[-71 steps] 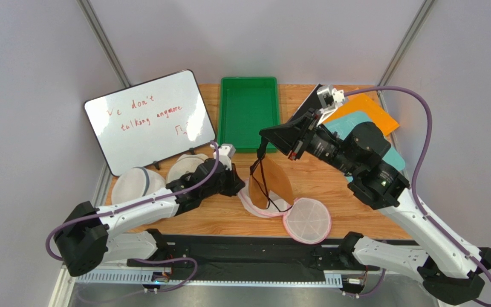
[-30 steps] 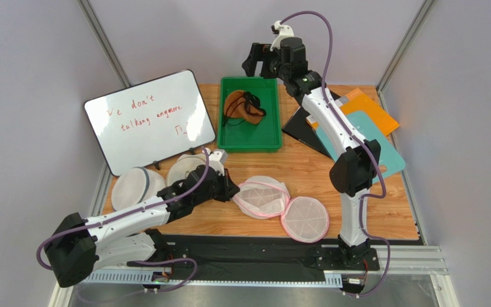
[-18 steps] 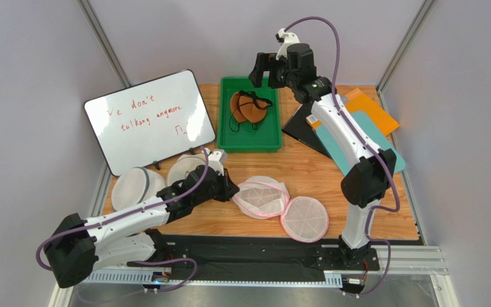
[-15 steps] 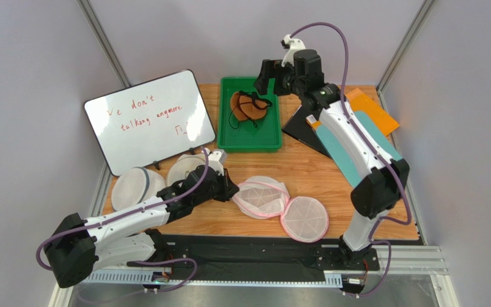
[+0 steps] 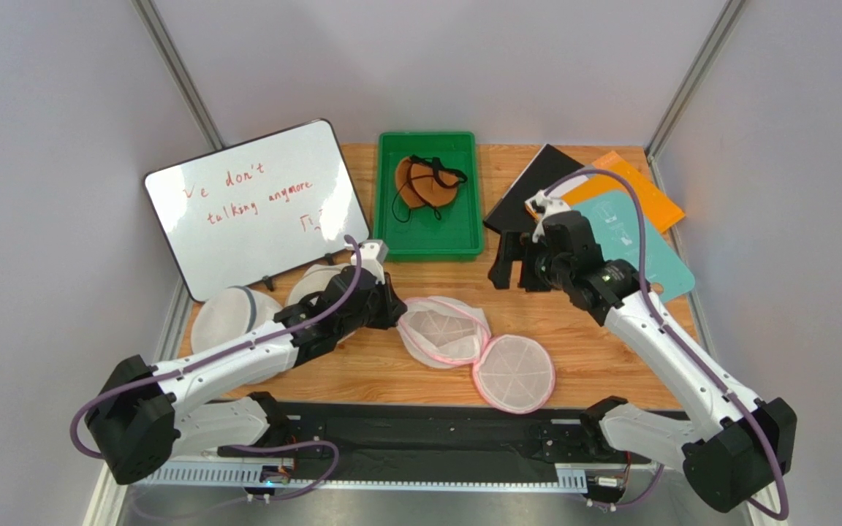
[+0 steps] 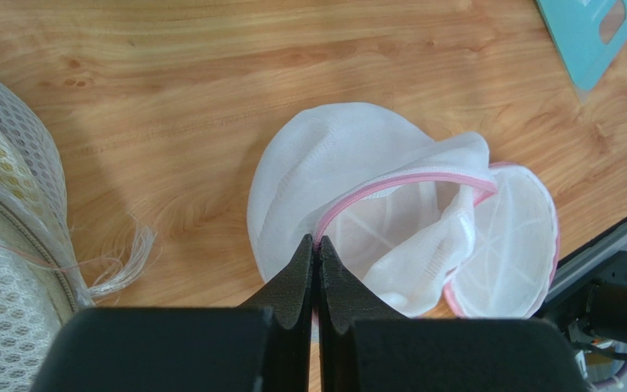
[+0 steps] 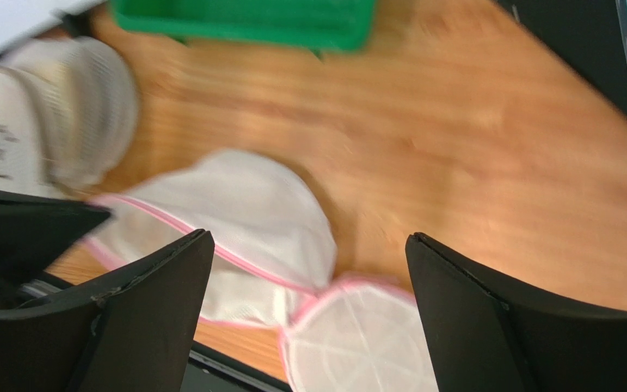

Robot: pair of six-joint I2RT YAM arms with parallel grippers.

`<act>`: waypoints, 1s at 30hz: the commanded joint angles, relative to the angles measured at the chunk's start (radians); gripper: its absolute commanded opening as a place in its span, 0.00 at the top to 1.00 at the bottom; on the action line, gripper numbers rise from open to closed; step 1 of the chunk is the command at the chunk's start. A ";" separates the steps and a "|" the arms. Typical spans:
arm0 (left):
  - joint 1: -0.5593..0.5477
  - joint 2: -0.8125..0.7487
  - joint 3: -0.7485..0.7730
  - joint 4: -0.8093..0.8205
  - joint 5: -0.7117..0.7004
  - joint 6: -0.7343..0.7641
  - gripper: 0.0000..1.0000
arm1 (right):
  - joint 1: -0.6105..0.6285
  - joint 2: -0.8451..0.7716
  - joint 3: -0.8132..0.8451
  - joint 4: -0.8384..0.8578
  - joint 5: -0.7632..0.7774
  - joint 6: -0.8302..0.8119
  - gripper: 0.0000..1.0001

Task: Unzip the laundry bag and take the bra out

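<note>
- Right hand (image 5: 511, 269): 2.4 s ago it held the bra (image 5: 425, 184) by the straps, directly above the laundry bag (image 5: 442, 329). About 1 s ago it was over the green tray (image 5: 382, 197), with the bra already lying inside. It has since pulled back and now hangs over the desk (image 5: 568, 329). Its 2 fingers are spread wide, with nothing between them.
- Bra position: in the tray, well apart from the right hand, beyond it and off to its left. Both cups and the black straps sit inside the tray walls.
- Left hand (image 6: 317, 241): its fingers are pressed together, pinching the pink zipper trim at the bag's rim. This grip matches the earlier views, though the hand has shifted slightly.
- Bag position: on the desk just ahead of the left hand, and below and to the left of the right hand. It is open in 2 parts, with the round lid panel folded out flat on the side away from the left hand. No brown fabric shows inside.
- Assessment: both task steps, unzip and remove, appear complete. The likely remainder is for the left hand to release the trim.
</note>
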 commanded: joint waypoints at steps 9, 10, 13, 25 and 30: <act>0.016 -0.033 0.035 -0.041 -0.049 0.005 1.00 | -0.065 -0.117 -0.251 -0.271 0.110 0.260 0.06; 0.014 -0.042 0.030 -0.043 -0.049 0.008 1.00 | -0.063 -0.128 -0.262 -0.287 0.110 0.285 0.06; 0.016 -0.048 0.030 -0.054 -0.049 0.008 1.00 | -0.065 -0.180 -0.311 -0.327 0.122 0.323 0.06; 0.017 -0.053 0.027 -0.047 -0.046 0.012 1.00 | -0.063 -0.443 -0.488 -0.445 0.119 0.516 0.20; 0.019 -0.057 0.030 -0.050 -0.049 0.017 1.00 | -0.063 -0.430 -0.537 -0.414 0.097 0.519 0.23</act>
